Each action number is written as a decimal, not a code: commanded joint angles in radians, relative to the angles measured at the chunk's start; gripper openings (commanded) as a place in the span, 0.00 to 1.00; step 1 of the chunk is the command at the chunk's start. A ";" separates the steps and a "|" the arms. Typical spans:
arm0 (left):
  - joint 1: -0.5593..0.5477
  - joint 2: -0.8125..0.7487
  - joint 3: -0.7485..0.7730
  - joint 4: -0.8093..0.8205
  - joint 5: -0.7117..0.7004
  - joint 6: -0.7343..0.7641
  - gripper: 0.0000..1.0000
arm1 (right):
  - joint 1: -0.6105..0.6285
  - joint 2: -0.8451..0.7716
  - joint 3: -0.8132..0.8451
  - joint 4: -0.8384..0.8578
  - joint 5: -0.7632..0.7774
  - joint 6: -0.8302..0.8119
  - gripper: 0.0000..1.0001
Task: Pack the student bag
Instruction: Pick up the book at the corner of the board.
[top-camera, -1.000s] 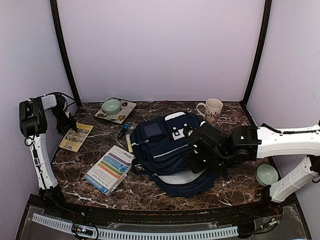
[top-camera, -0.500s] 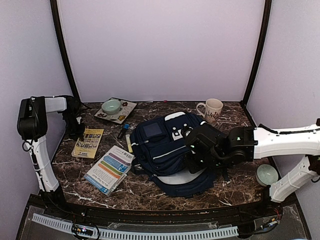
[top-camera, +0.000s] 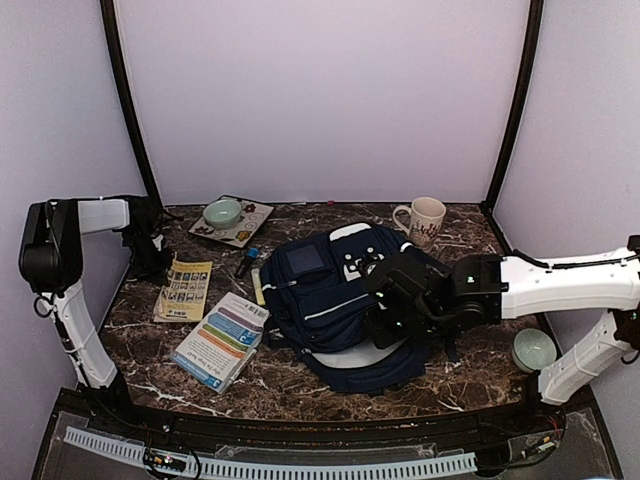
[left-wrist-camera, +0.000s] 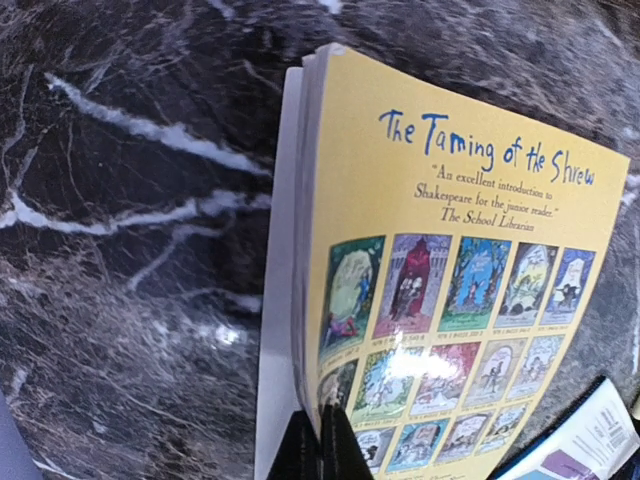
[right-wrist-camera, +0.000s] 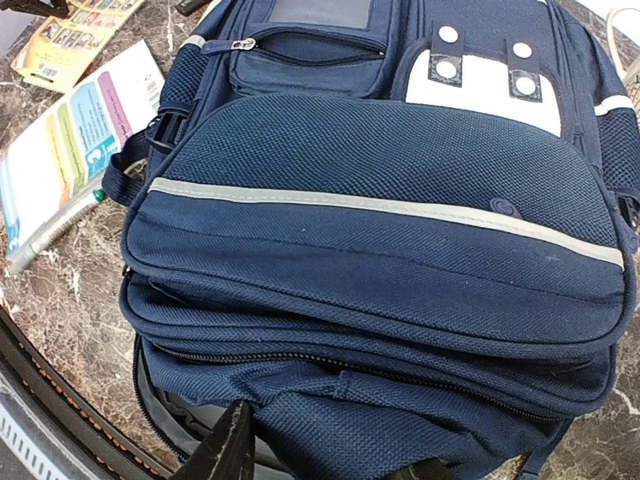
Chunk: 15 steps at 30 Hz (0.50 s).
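Marble table (top-camera: 300, 385): one student bag (top-camera: 320, 290), one mug (top-camera: 425, 220); left end effector (left-wrist-camera: 320, 428) clamps yellow book (left-wrist-camera: 450, 250); right end effector (right-wrist-camera: 330, 452) unclear.

You've got a navy student bag (right-wrist-camera: 380, 180) with a pale stripe, a yellow book (left-wrist-camera: 440, 270), and a white-veined dark table (left-wrist-camera: 130, 250).

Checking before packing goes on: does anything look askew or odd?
The yellow book at far left: the left tool pinches its edge, so its cover bows up rather than lying flat. Nothing else stands out.
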 joint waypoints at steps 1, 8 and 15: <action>-0.045 -0.118 -0.048 -0.029 0.110 -0.067 0.00 | 0.001 0.008 0.010 0.093 0.002 -0.010 0.41; -0.055 -0.303 -0.105 0.007 0.282 -0.197 0.00 | 0.001 -0.030 -0.029 0.096 -0.014 0.015 0.66; -0.099 -0.471 -0.149 0.046 0.377 -0.350 0.00 | 0.003 -0.200 -0.114 0.004 -0.025 0.101 0.89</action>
